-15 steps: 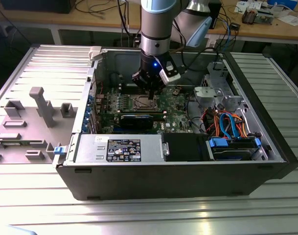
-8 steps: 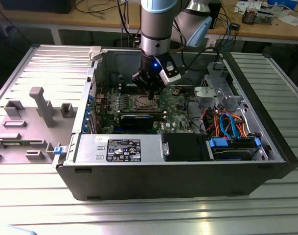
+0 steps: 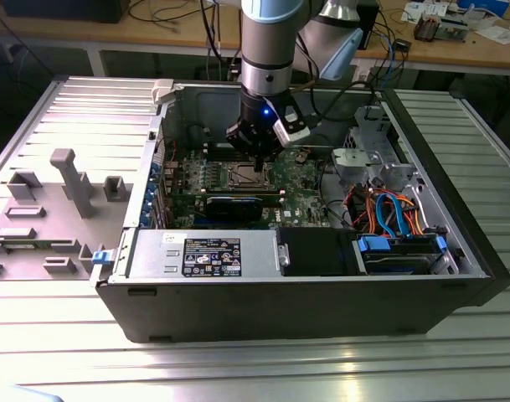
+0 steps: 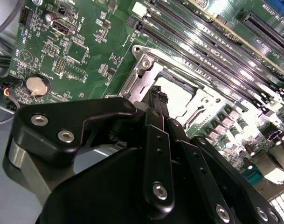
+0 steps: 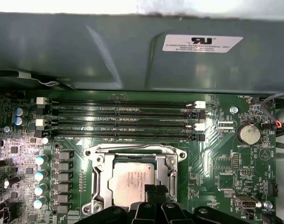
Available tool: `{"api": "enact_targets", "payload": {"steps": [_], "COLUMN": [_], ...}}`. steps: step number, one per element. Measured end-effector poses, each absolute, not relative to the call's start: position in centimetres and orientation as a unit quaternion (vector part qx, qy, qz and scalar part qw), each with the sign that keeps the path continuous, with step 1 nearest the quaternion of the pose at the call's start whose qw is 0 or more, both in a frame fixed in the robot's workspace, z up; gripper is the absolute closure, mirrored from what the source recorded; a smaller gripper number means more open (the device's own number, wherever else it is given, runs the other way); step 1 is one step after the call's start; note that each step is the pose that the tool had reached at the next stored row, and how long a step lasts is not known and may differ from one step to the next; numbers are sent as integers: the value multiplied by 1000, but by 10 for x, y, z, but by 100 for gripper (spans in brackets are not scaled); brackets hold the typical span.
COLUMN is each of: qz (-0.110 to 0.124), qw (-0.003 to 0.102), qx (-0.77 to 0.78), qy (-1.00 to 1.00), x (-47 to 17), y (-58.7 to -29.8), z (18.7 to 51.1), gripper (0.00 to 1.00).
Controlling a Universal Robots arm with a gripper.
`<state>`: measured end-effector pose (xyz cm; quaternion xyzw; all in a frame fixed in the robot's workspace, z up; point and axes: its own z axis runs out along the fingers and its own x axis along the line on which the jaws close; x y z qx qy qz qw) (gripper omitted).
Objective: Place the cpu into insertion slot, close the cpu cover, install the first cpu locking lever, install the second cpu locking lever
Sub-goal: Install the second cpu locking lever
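Bright glare on the memory slots (image 4: pixel 211 51), dim computer case (image 3: pixel 321 310) interior, sharp focus

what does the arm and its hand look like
The arm is a thick silver-grey tube with a pale blue band at the top and a small blue light near the wrist. A white-and-black camera block sits beside the wrist. The hand is matte black, built of linked plates with silver screws.

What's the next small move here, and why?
Probably a short straight lift. In the first wrist view the cpu already sits under the seemingly closed cpu cover, and the shut gripper is at the cover's edge, hiding that corner. Clearing it would show how the levers stand.
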<state>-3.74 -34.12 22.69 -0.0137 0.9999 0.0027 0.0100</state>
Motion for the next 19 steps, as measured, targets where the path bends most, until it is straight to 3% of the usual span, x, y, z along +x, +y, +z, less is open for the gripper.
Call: {"api": "enact_targets", "payload": {"steps": [16, 19], "qz": [2, 32], "qw": [10, 10], "qx": [-14, -13], "qy": [1000, 999], "x": [-37, -38], "y": [-348, -359], "z": [241, 241], "gripper": [89, 89]}}
